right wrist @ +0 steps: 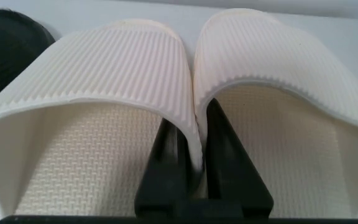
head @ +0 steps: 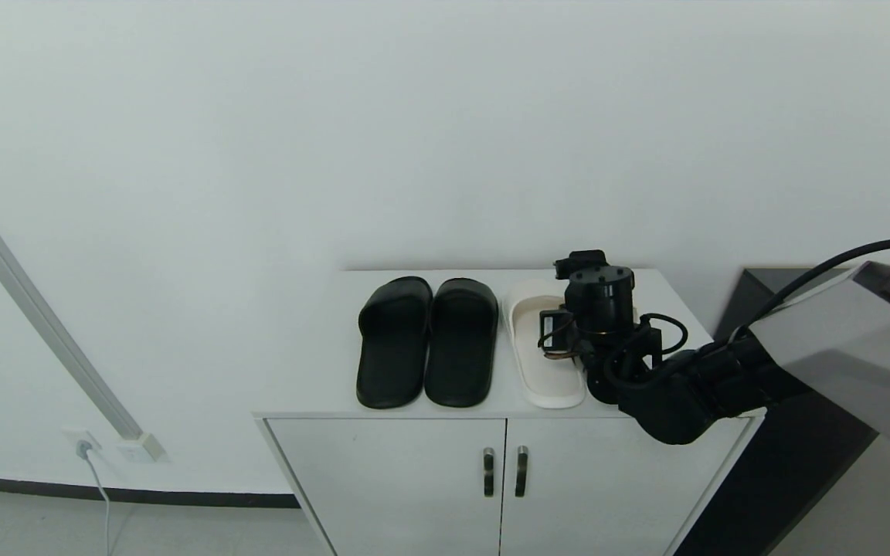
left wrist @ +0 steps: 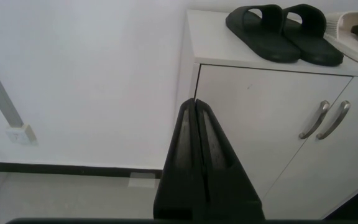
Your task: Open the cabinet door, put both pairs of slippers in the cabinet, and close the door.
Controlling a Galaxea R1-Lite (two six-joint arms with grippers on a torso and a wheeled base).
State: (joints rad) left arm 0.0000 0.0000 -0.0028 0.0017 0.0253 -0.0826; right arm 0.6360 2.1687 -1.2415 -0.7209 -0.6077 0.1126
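Observation:
A white cabinet (head: 391, 479) stands against the wall with both doors closed, the two handles (head: 504, 471) side by side at the middle. A pair of black slippers (head: 426, 344) lies on its top, with a pair of white slippers (head: 541, 363) just to their right. My right gripper (right wrist: 191, 118) has one finger inside each white slipper, shut on their two touching inner walls (right wrist: 194, 81). The right arm (head: 669, 386) hides the far white slipper. My left gripper (left wrist: 196, 124) is shut and holds nothing, about level with the cabinet's top, off its left front corner (left wrist: 196, 74).
A wall socket (head: 82, 446) with a plugged cord sits low on the left wall, under a slanted cable duct (head: 28, 309). A dark piece of furniture (head: 769, 286) stands to the cabinet's right. Open floor (head: 28, 525) lies left of the cabinet.

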